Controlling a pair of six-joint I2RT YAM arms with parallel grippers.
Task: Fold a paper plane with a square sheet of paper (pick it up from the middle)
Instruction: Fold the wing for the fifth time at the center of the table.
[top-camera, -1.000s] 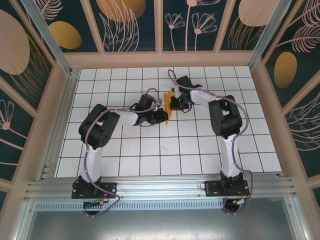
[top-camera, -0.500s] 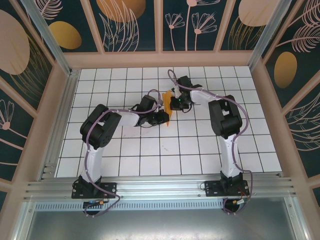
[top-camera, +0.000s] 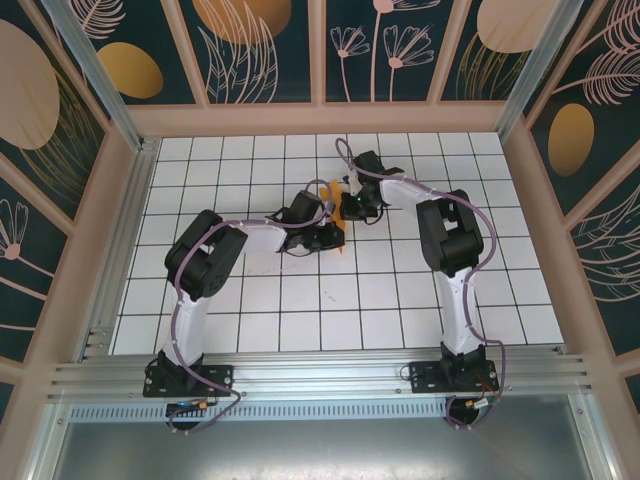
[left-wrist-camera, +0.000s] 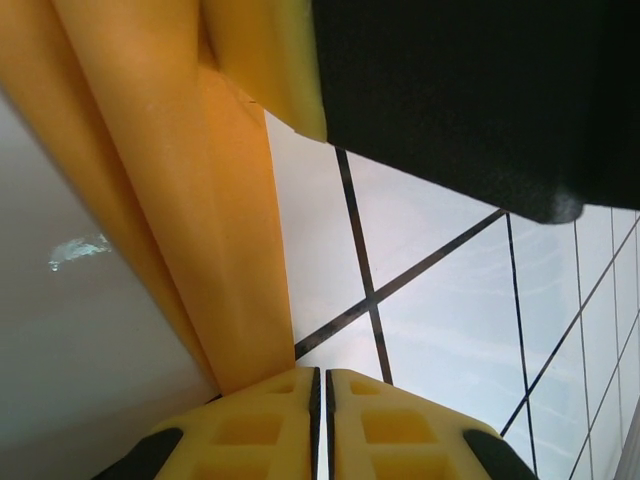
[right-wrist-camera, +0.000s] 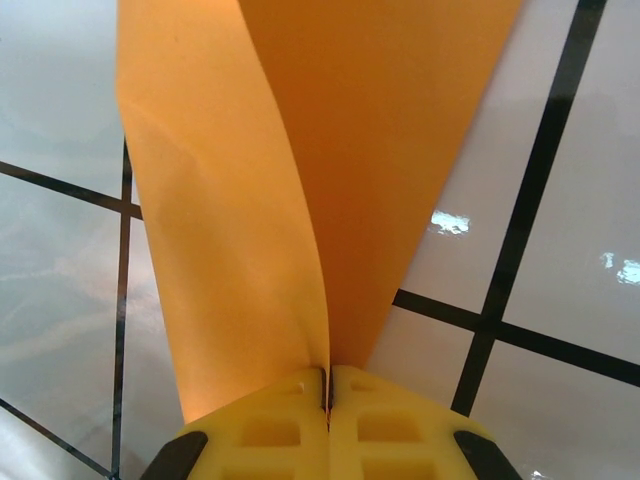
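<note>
The bright-orange sheet of paper (top-camera: 338, 203) is folded into long narrow flaps and stands on edge over the tiles mid-table. My right gripper (right-wrist-camera: 328, 378) is shut on its fold, and two flaps (right-wrist-camera: 290, 200) fan out from the jaws. In the top view the right gripper (top-camera: 351, 208) sits just right of the paper. My left gripper (top-camera: 329, 233) is at the paper's near-left side. Its jaws (left-wrist-camera: 321, 378) stand almost together with no paper in the slit. The paper (left-wrist-camera: 190, 200) runs past the outer side of its left finger (left-wrist-camera: 255, 420). Whether it has a plane's pointed shape I cannot tell.
White grid-tile table (top-camera: 360, 290) inside a walled frame with patterned panels. A metal rail (top-camera: 320, 375) crosses the near edge at the arm bases. The right gripper's black body (left-wrist-camera: 470, 90) looms close above the left gripper's view.
The left arm has slid right, bringing its gripper closer under the paper and the right gripper. The paper's top has tipped a little to the left. The right gripper has kept its hold.
</note>
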